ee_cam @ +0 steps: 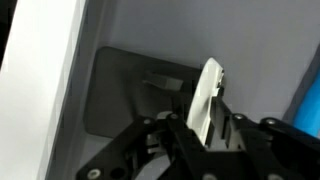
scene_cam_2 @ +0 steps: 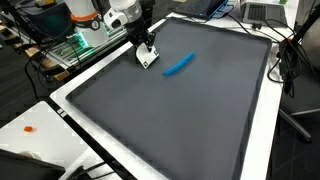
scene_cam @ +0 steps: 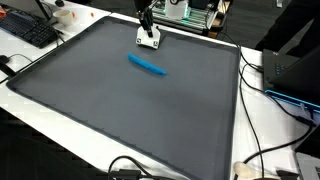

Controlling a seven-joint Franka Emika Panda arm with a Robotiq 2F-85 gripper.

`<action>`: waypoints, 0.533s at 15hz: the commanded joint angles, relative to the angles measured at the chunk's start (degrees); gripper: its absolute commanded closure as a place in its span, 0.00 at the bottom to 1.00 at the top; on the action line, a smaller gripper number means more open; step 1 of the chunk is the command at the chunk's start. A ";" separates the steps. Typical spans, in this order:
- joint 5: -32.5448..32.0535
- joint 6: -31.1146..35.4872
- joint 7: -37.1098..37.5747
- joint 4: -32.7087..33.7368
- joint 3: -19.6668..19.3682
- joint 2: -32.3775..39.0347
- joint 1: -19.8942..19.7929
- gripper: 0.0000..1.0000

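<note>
We're seeing the end effector (scene_cam: 149,35) closing around a flat white block (scene_cam: 149,41), not yet gripping it. The wrist view is showing the block (ee_cam: 206,98) standing on edge and leaning a little between the dark fingers (ee_cam: 178,138). The block is low at the far edge of the grey mat (scene_cam: 130,115). We can't tell whether it's touching the mat. The arm is coming down from above in both exterior views, and the block (scene_cam_2: 147,58) is showing under the end effector (scene_cam_2: 145,50).

A blue marker-like stick (scene_cam: 148,65) is lying flat on the mat near the block, clearly apart from it. It's also showing in an exterior view (scene_cam_2: 179,66). The mat is covering most of the white bench (scene_cam: 268,135). A keyboard (scene_cam: 28,30) is sitting far left, a laptop (scene_cam: 298,75) right.
</note>
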 commanded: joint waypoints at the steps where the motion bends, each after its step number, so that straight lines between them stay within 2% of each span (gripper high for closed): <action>1: 2.00 1.57 0.24 0.04 -0.34 0.49 1.09 0.93; 2: 2.30 1.73 0.21 0.13 -0.37 0.44 1.13 0.99; 3: 2.97 1.96 0.14 0.12 -0.40 0.25 1.20 1.00; 8: 9.06 1.37 -0.98 0.07 -0.55 -0.85 1.53 0.98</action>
